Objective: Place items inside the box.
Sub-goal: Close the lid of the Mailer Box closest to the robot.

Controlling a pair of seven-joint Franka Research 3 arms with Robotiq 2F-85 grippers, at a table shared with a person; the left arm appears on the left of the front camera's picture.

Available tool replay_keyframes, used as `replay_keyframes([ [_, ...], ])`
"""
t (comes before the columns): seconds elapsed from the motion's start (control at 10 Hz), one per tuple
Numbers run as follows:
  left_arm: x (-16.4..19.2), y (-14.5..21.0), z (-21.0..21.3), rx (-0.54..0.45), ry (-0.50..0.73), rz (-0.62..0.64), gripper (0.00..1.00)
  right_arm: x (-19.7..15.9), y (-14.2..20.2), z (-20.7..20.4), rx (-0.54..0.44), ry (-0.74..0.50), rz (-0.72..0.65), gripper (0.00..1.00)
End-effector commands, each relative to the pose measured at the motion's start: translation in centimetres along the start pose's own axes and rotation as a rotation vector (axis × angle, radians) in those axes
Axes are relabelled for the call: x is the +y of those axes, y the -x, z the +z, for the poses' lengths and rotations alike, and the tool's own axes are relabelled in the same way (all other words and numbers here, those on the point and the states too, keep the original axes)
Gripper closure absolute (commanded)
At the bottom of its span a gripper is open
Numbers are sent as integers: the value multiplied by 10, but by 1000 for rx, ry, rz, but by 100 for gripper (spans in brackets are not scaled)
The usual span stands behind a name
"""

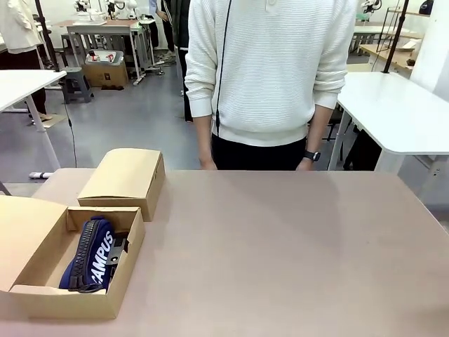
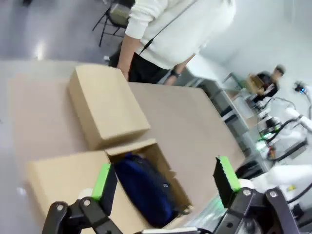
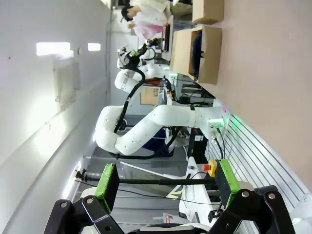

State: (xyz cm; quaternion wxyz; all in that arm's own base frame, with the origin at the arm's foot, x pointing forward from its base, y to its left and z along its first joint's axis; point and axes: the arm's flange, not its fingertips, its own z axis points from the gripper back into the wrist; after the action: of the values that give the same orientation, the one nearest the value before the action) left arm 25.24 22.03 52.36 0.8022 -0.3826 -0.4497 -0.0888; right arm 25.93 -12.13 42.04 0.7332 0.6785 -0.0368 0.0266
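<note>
The larger tan box stands open at the table's near left, its lid folded out to the left. Inside lies the navy "CAMPUS" pouch, with a small black item wedged beside it; I cannot tell what it is. The utility knife and the marker are hidden or out of view. My left gripper is open short of the box, pointing towards it and the pouch, holding nothing. My right gripper is open and empty, off the table's edge, with the box far ahead.
The smaller closed tan box sits just behind the open one, also seen from my left wrist. A person in a white sweater stands at the far edge, hands down by the table. The brown table stretches bare to the right.
</note>
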Motion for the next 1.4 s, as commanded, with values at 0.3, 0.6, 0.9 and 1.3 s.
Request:
replay_keyframes([
  [0.3, -1, -7, -3, -47, -1, -155, 0, 1, 1, 2, -1, -7, 13, 0],
  [0.6, 8, -16, -17, 58, 336, -550, 0, 1, 1, 2, -1, -7, 13, 0],
  [0.9, 45, 4, -18, 327, 495, -809, 0, 1, 1, 2, -1, -7, 13, 0],
  [1.3, 53, -1, -14, 271, 166, -1052, 0, 1, 1, 2, -1, -7, 13, 0],
])
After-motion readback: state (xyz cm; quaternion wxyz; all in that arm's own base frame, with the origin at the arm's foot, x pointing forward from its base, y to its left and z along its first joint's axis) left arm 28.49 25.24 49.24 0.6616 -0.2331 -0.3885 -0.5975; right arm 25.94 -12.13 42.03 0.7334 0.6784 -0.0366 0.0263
